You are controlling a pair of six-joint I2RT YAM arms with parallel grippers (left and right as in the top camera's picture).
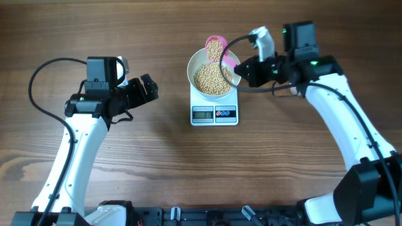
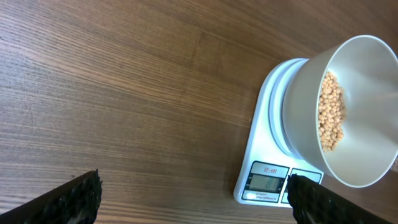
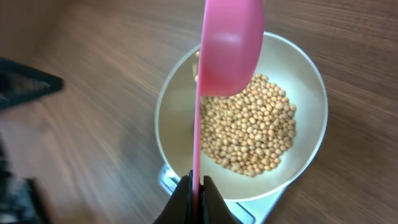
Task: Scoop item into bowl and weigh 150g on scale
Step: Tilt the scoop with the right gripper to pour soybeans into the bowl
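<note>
The white bowl [image 1: 198, 58] stands on the white scale [image 1: 215, 113], and a heap of tan beans [image 1: 213, 78] lies in it. My right gripper [image 1: 242, 70] is shut on the handle of a pink scoop [image 1: 217, 48], which holds beans over the bowl's far rim. The right wrist view shows that gripper [image 3: 197, 193] clamped on the thin handle, the scoop [image 3: 230, 43] turned on its side above the beans [image 3: 255, 130] and the bowl [image 3: 311, 143]. Left of the scale, my left gripper [image 1: 151, 91] is open and empty. In its own view the left gripper [image 2: 193, 205] faces the scale [image 2: 267, 155] and the bowl [image 2: 311, 106].
A black cable [image 1: 233, 40] from the right arm loops over the bowl's right side. The wooden table [image 1: 157, 157] stretches around the scale. The scale's display [image 2: 265, 182] is lit, but its digits are too blurred to read.
</note>
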